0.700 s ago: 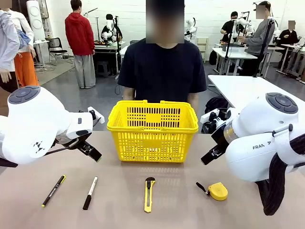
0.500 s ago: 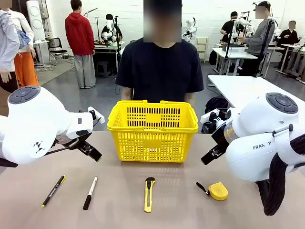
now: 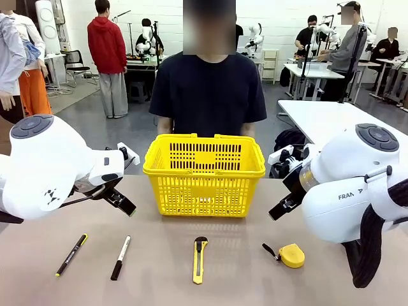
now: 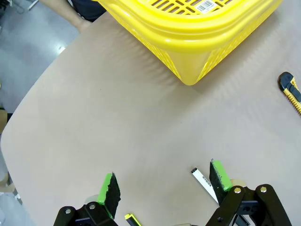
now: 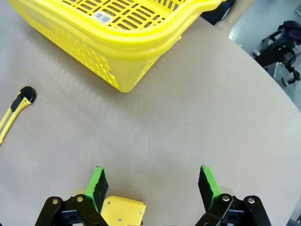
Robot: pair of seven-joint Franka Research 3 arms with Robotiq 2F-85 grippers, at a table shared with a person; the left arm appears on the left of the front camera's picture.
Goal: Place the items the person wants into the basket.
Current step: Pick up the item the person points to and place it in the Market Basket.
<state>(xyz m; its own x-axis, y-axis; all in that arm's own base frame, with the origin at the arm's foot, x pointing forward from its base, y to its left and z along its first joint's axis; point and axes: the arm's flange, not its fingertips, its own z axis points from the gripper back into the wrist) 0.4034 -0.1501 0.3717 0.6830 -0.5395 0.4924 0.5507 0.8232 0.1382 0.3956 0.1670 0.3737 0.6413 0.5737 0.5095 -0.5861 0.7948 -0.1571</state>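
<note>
The yellow basket (image 3: 204,173) stands at the table's far middle, in front of the person (image 3: 208,92) in the dark T-shirt. On the near table lie a black pen with a yellow tip (image 3: 71,254), a marker (image 3: 120,257) and a yellow-and-black utility knife (image 3: 199,258). My left gripper (image 4: 163,181) hangs open above the table left of the basket (image 4: 197,33), with the marker's end (image 4: 203,181) and the pen's yellow tip (image 4: 131,219) near its fingertips. My right gripper (image 5: 153,184) hangs open right of the basket (image 5: 113,33); the knife (image 5: 14,112) lies off to its side.
A round yellow tape measure (image 3: 290,255) lies at the near right, and shows under my right gripper (image 5: 123,212). The table's rounded edges run close behind both grippers. Other people and tables stand in the background.
The person has shifted slightly to the left behind the basket. Both arms and all items are unmoved.
</note>
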